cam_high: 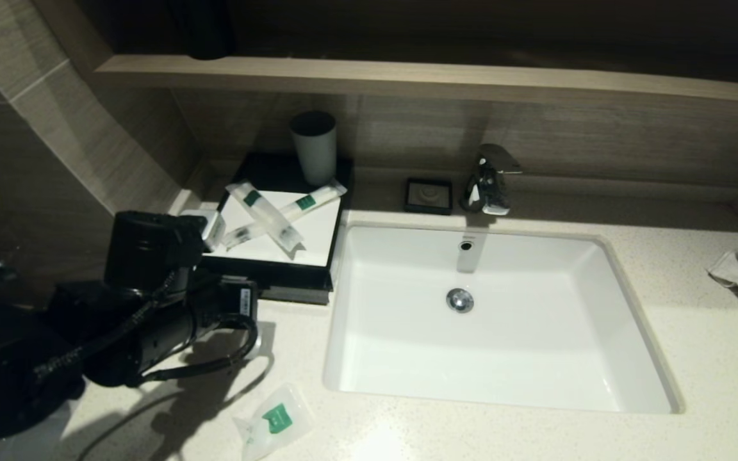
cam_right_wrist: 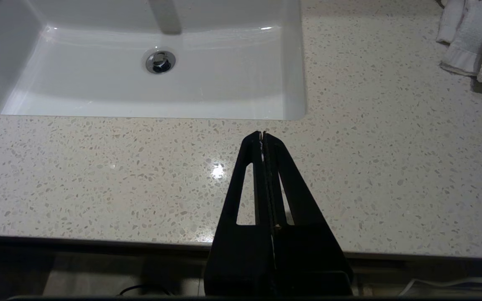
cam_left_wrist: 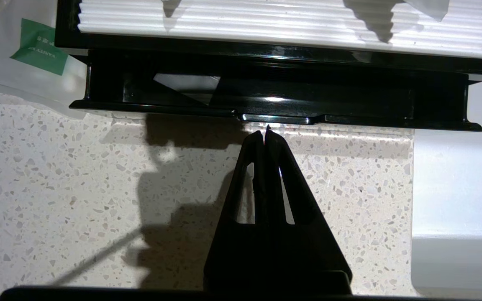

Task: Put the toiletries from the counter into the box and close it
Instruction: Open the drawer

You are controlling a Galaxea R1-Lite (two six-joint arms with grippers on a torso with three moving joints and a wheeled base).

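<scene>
The left gripper (cam_left_wrist: 266, 133) has its fingers pressed flat together with nothing between them, and its tip sits right at the lip of the drawer front (cam_left_wrist: 274, 119) on the box (cam_high: 292, 272), which stands on the counter (cam_high: 535, 435) to the left of the basin (cam_high: 631, 301). From the left wrist view the drawer looks pulled out only a little, and a pale shape shows inside the slot, though I cannot tell what it is. 2 long packets (cam_high: 276, 214) lie crossed on the box's white top panel (cam_high: 308, 246), a short pouch (cam_high: 212, 227) rests at the box's left edge, partly behind the arm, and another short pouch (cam_high: 273, 419) lies near the counter's front edge, well apart from the box. So I'd say none of the visible toiletries is in the drawer yet. The right gripper (cam_right_wrist: 262, 136) is also closed and empty, hovering over the front strip of counter before the basin, away from the work. The worry here is the thin purchase: closed tips against a shallow, glossy lip could slip off, or shove the light box backward toward the cup (cam_high: 313, 147) standing at its rear instead of moving the drawer. Any jolt might also slide the crossed packets off the top panel, perhaps into the basin. And if the drawer gets pushed shut now, the toiletries stay outside.
</scene>
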